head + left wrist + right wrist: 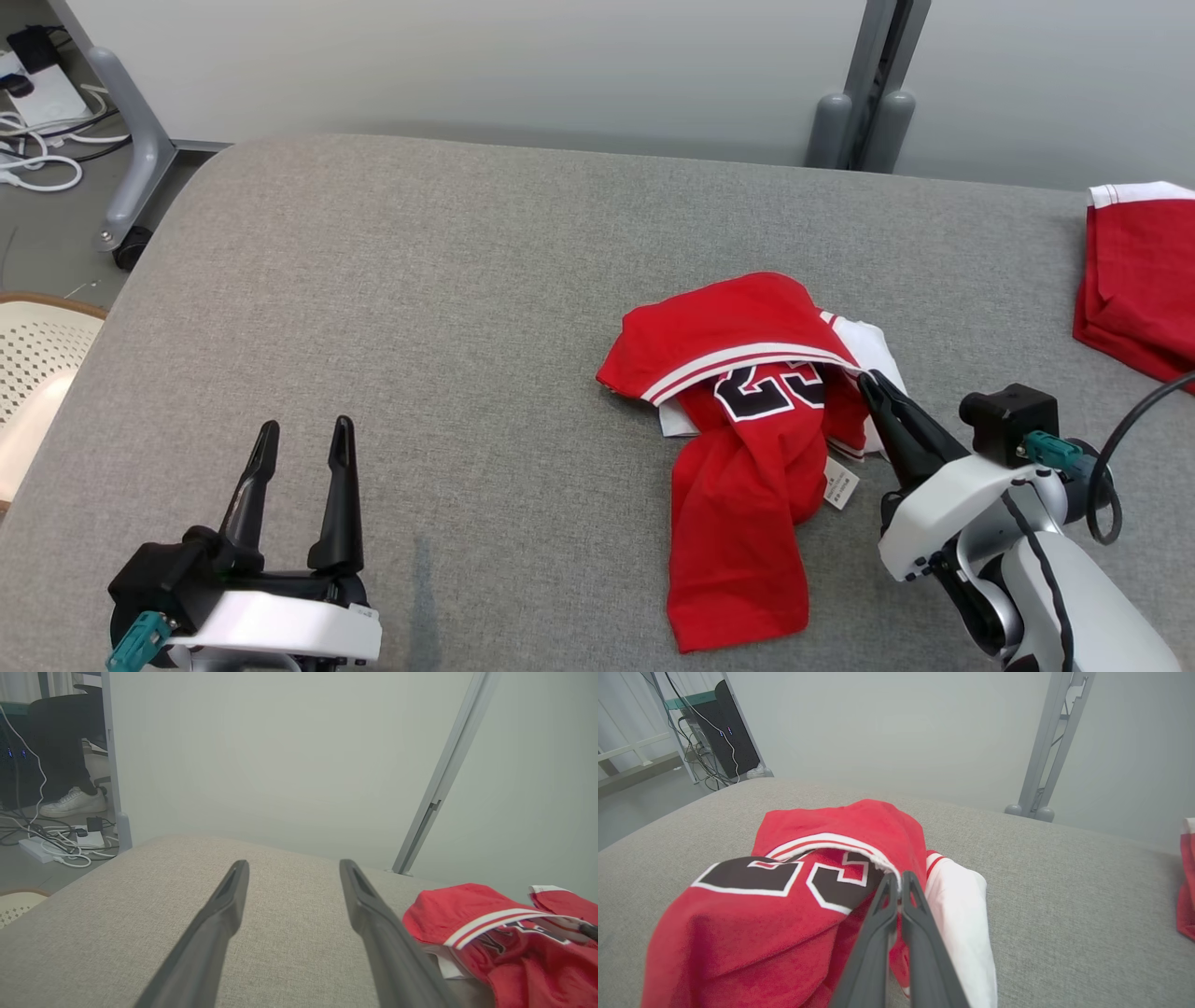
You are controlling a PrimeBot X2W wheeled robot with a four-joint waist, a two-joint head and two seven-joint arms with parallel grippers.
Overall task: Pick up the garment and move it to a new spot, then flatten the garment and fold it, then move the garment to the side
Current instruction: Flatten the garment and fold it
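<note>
Jersey [738, 485], hem in right gripper [899, 879] (pinched)

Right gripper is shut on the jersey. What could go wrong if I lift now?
1. The right gripper pinches the jersey only at its striped edge, with the fingertips; the cloth may slip out on lifting.
2. The jersey is crumpled in layers, so it may hang twisted and land bunched.
3. Another red garment lies at the right edge of the table; carrying that way could tangle the two.
</note>
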